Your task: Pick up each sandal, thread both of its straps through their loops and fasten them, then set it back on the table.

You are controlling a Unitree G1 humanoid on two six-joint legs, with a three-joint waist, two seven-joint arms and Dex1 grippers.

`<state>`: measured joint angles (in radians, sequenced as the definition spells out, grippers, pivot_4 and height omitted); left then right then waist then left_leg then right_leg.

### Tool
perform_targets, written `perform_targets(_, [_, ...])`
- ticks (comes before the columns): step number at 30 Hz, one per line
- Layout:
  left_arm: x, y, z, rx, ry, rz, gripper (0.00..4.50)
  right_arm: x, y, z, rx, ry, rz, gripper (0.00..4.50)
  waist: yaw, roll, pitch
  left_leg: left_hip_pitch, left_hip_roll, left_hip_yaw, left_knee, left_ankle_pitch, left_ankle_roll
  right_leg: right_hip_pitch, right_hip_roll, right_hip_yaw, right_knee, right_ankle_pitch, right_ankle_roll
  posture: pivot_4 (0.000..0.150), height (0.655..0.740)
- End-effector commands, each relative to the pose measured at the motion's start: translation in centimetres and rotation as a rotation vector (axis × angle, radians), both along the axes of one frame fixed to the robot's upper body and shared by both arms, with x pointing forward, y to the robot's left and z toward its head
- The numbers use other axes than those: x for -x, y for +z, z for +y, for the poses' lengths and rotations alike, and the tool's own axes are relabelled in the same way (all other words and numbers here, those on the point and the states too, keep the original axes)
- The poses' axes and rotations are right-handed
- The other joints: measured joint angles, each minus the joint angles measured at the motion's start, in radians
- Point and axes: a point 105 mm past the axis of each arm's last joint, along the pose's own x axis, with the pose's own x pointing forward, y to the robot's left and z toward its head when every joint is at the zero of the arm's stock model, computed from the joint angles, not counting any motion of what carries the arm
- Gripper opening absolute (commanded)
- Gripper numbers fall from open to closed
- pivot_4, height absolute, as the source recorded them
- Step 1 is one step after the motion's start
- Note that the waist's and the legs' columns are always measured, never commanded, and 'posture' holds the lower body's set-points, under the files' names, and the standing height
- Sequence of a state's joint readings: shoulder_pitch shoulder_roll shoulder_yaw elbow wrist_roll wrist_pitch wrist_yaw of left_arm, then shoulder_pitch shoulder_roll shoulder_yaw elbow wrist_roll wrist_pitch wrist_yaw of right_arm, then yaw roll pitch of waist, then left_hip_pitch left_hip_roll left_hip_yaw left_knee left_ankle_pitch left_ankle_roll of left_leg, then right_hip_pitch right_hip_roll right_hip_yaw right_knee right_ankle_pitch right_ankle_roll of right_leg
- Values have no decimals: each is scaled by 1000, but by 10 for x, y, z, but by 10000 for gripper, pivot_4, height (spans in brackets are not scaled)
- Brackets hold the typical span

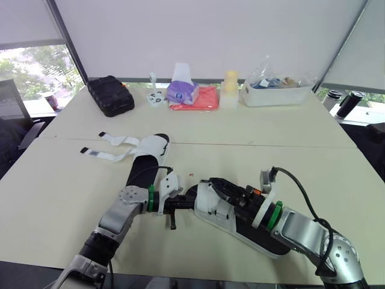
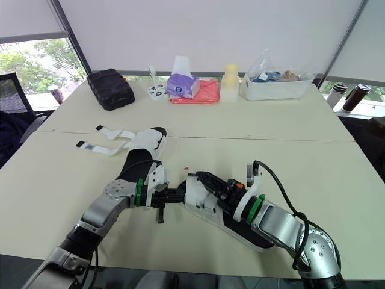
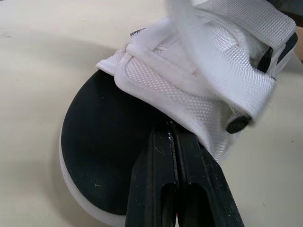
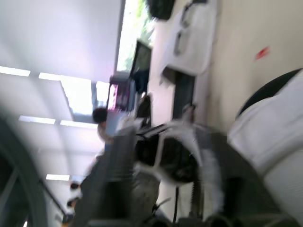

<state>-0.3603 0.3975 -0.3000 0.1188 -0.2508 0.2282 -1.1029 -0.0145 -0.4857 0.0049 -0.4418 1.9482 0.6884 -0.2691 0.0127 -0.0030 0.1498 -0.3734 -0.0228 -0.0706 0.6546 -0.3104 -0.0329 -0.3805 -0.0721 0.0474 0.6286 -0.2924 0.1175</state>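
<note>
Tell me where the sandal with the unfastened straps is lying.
In the left eye view, the unfastened sandal lies on the table on the robot's left, nearer than the black case and beyond the other sandal.

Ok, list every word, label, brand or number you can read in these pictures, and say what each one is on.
No text can be read.
Purple tissue pack: print too small to read.
Packets in the clear container: print too small to read.
Near sandal and far sandal: no legible marking.
</note>
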Motion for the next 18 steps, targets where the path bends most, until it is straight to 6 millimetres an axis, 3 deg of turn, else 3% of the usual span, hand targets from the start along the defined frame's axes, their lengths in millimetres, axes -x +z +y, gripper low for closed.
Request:
perform_targets(1, [7, -41, 7, -122, 36, 115, 0, -2, 10, -6, 28, -6, -58, 39214, 0, 0, 0, 0, 0, 0, 0, 0, 0, 0, 0, 0, 0, 0, 0, 1500, 7400])
perform_targets(2, [7, -41, 7, -122, 37, 114, 0, -3, 18, -9, 70, 3, -123, 43945, 0, 0, 0, 0, 0, 0, 0, 0, 0, 0, 0, 0, 0, 0, 0, 1500, 7400])
perform_targets(8, [6, -41, 7, -122, 37, 112, 0, -25, 62, -34, 355, 13, -461, 43945, -1, 1, 0, 0, 0, 0, 3, 0, 0, 1, 1, -2, 0, 0, 0, 1500, 7400])
perform_targets(13, [4, -41, 7, -122, 42, 106, 0, -34, 57, -37, 709, 117, -682, 43945, 0, 1, 0, -1, 0, -1, 3, 0, 0, 1, 2, -3, -1, 0, 0, 1500, 7400])
perform_targets(18, [4, -42, 6, -121, 43, 104, 0, -40, 43, -22, 751, 221, -740, 43945, -1, 1, 0, 0, 0, -1, 3, 0, 0, 1, 2, -3, 0, 0, 0, 1500, 7400])
